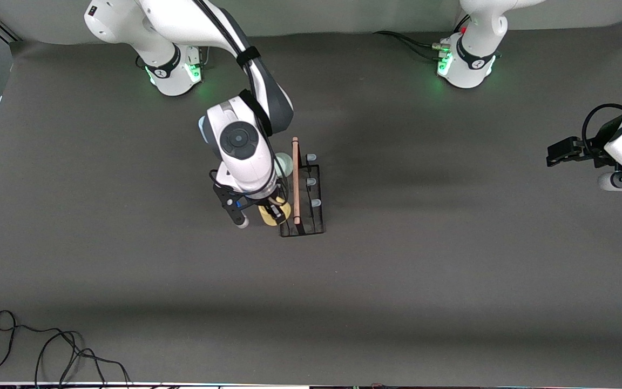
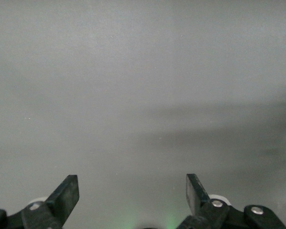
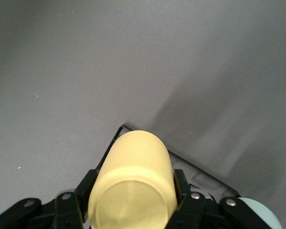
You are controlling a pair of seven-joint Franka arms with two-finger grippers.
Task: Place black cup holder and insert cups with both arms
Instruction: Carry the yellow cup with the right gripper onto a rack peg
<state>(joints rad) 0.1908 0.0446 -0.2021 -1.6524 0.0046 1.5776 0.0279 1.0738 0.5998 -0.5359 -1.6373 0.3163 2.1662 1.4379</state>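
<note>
Black cup holder stands on the grey table near its middle, long side running toward the front camera, with the light wooden bar handle along its top. Three pale-blue-tipped pegs show bare on the side toward the left arm's end. Right gripper is over the holder's row on the right arm's side, at the end nearer the front camera, its fingers clamped on the yellow cup, which is held bottom up. A pale green cup sits in the same row, farther from the camera, partly hidden by the right arm's wrist. Left gripper waits over bare table at the left arm's end, well apart from the holder, fingers spread wide and holding nothing.
</note>
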